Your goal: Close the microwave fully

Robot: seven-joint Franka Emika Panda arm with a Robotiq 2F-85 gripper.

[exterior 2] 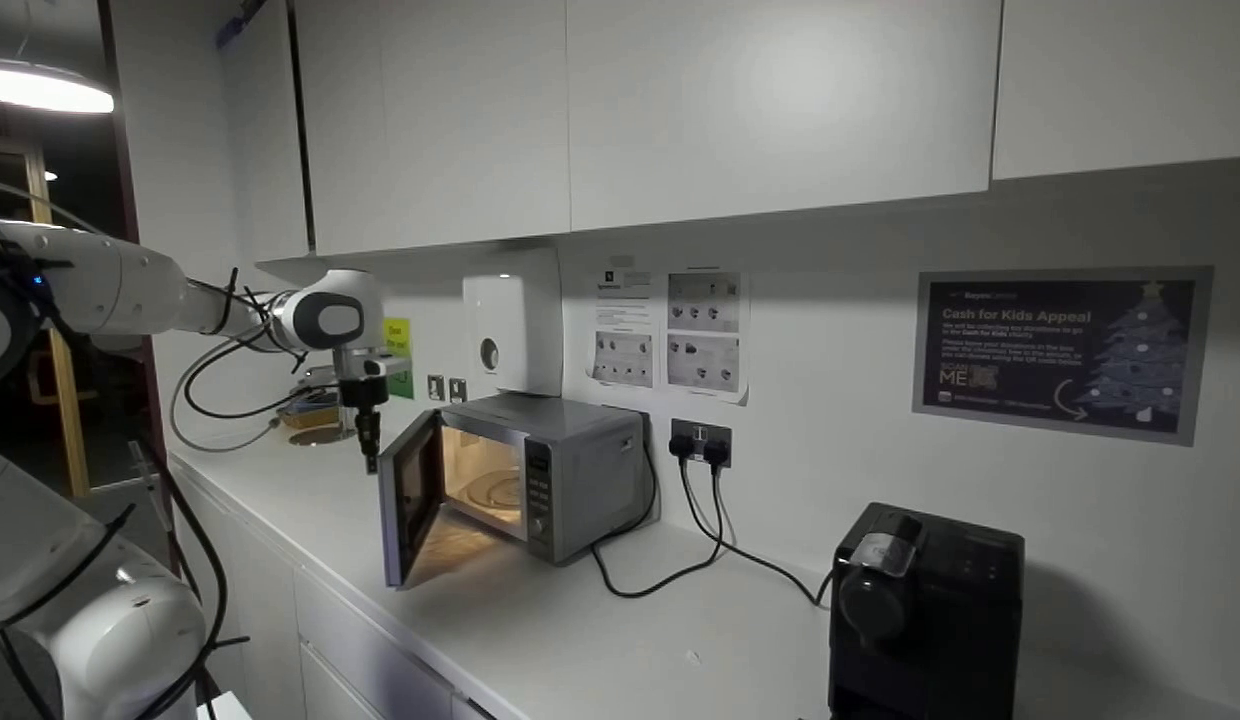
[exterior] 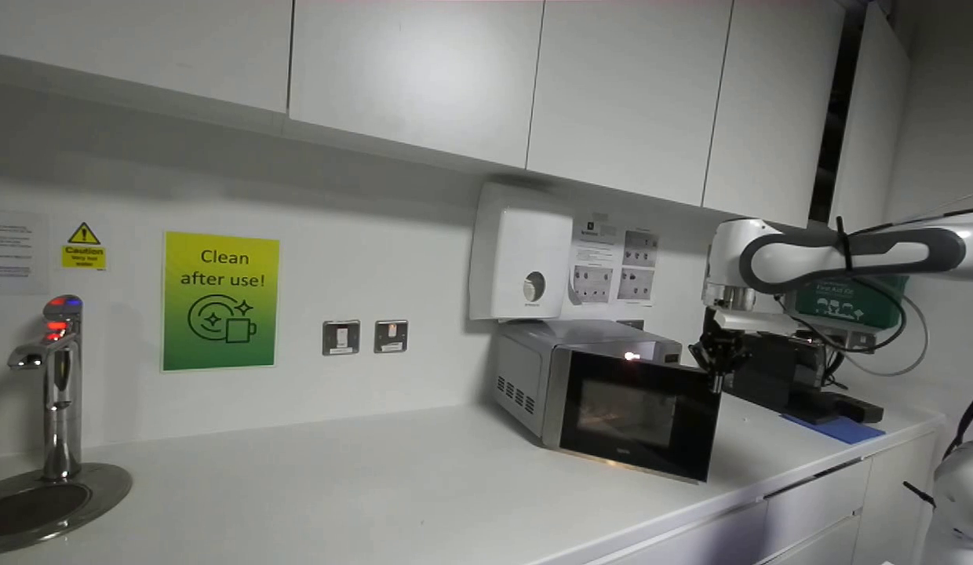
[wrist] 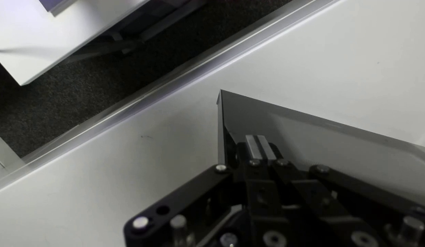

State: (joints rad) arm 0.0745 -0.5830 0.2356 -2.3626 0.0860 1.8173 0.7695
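Note:
The microwave (exterior: 522,365) stands on the counter with its black-windowed door (exterior: 694,424) partly swung out, as both exterior views show. Warm light fills the cavity (exterior 2: 480,475), where a glass turntable is visible. My gripper (exterior: 717,384) is shut with nothing between its fingers and points down at the outer side of the door, close to the upper corner of its free edge. In the wrist view the gripper (wrist: 260,146) lies over the dark door face (wrist: 267,116), just inside that edge. Whether the fingertips touch the door I cannot tell.
A white dispenser (exterior 2: 510,320) hangs on the wall behind the microwave. A black coffee machine (exterior 2: 925,600) stands along the same counter, and power cables (exterior 2: 660,590) trail between them. The counter's front edge (wrist: 185,82) runs close by the door. A tap (exterior: 63,384) rises at the sink.

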